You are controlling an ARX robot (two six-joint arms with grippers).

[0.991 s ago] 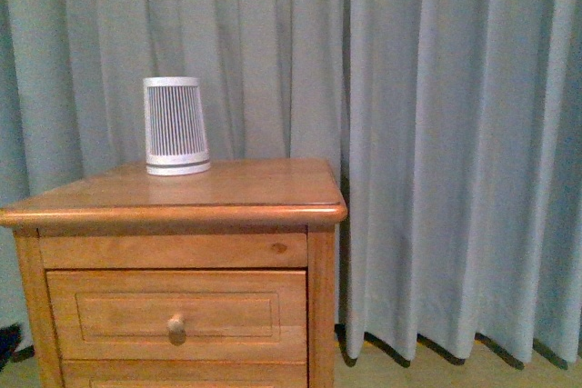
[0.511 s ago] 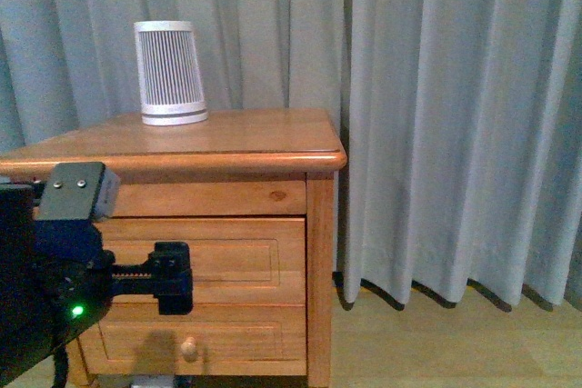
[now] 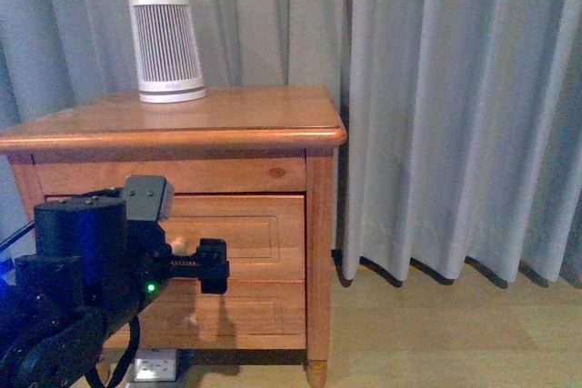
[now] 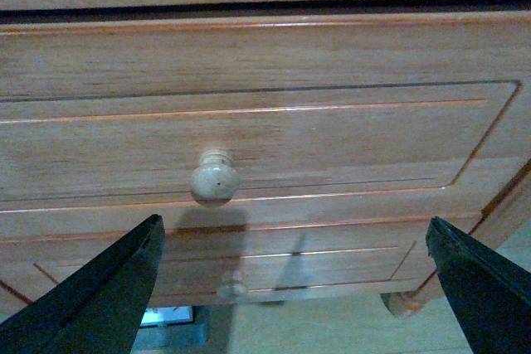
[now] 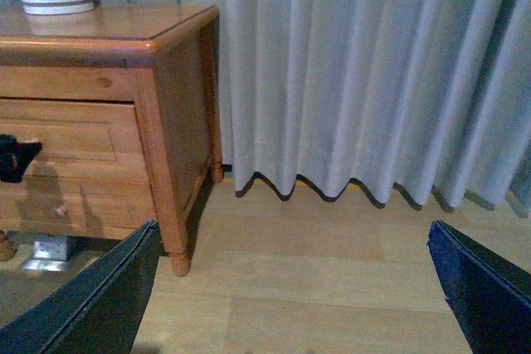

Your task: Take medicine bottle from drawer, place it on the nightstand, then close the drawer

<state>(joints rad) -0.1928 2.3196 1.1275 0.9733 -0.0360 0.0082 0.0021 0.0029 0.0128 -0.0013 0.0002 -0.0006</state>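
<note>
The nightstand stands at the left, and its upper drawer is shut. The medicine bottle is out of view. My left gripper is open, hovering just in front of that drawer's panel. In the left wrist view the round knob sits a little beyond and to one side of the gap in my left gripper, not touched by either dark finger. My right gripper is open over bare floor beside the nightstand, holding nothing.
A white ribbed tapered device stands at the back left of the nightstand top. The lower drawer with its own knob is shut. Grey curtains hang behind and to the right. Wooden floor spreads to the right.
The left arm came into the front view from the lower left and moved right and up to the upper drawer front. The nightstand sits higher in the picture now.
</note>
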